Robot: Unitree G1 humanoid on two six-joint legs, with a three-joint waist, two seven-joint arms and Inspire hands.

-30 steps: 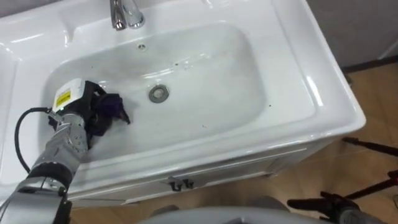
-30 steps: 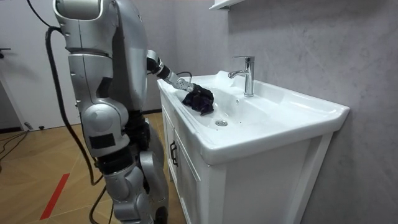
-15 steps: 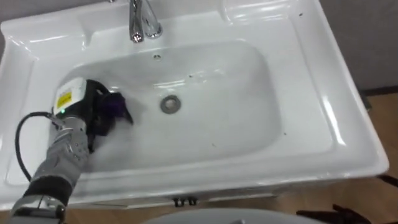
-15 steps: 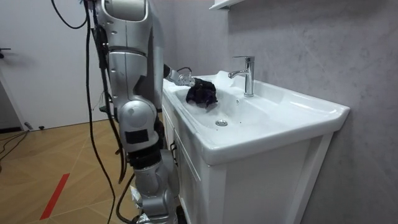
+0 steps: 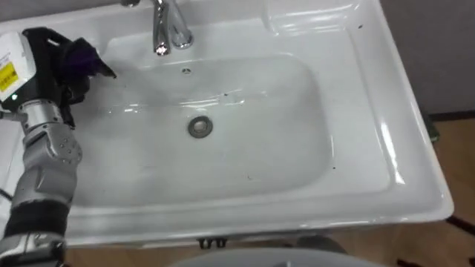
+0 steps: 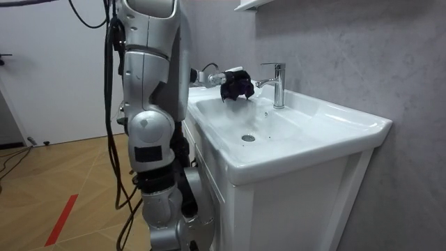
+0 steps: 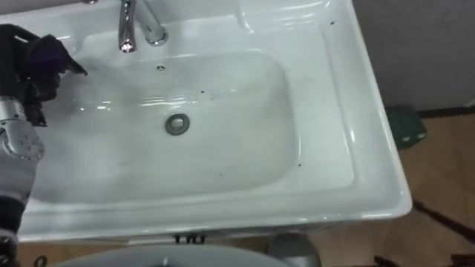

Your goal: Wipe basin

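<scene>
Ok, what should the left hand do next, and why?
Probably sweep the cloth rightward along the back wall of the basin, below the faucet: the left hand grips it at the back-left corner, and small dark specks lie right of the drain.

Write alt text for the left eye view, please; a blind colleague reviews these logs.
The robot's left hand clutches a dark purple cloth at the back left corner of a white basin, just left of the chrome faucet. A round metal drain sits mid-bowl, with a few tiny dark specks nearby.
</scene>
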